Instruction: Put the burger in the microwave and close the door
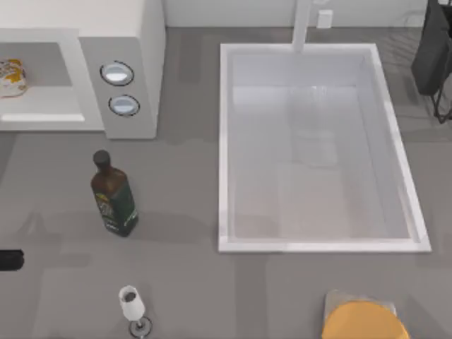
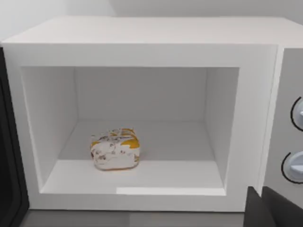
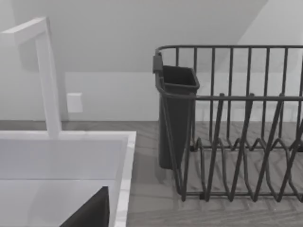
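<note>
We see the small white burger blotched with orange-yellow (image 2: pixel 115 149) resting on the floor of the large white boxy microwave (image 2: pixel 142 42), towards the cavity's front, with the dark door (image 2: pixel 8 156) swung open at the side. Our left hand (image 2: pixel 272 208) shows as a dark shape before the knob panel, and we cannot tell whether its fingers are apart or together.

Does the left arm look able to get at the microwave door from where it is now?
Probably yes. The left tool faces the open microwave, with the burger already inside. The door, swung open, stands at the cavity's edge close by, and nothing lies between them.
</note>
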### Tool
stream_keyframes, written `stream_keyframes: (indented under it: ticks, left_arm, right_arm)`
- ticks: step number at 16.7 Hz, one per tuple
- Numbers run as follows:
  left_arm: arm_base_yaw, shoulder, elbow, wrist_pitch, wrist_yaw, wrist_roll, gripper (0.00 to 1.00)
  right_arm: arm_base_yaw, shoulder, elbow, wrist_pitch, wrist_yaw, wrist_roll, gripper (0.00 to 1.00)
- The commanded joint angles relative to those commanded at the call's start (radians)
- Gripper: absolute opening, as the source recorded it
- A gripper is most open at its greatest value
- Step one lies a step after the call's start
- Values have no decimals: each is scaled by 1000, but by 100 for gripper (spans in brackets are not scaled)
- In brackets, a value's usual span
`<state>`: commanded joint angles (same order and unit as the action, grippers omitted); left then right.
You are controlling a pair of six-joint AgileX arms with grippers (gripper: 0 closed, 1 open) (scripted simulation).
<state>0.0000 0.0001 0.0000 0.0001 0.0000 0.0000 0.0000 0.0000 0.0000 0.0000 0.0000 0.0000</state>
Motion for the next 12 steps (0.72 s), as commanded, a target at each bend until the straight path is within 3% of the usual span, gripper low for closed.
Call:
stream_keyframes:
  ticks: [12]
  left_arm:
    - [-30, 51, 6, 46, -30, 1, 0]
  right_arm:
    - [0, 0, 0, 0, 0, 0, 100]
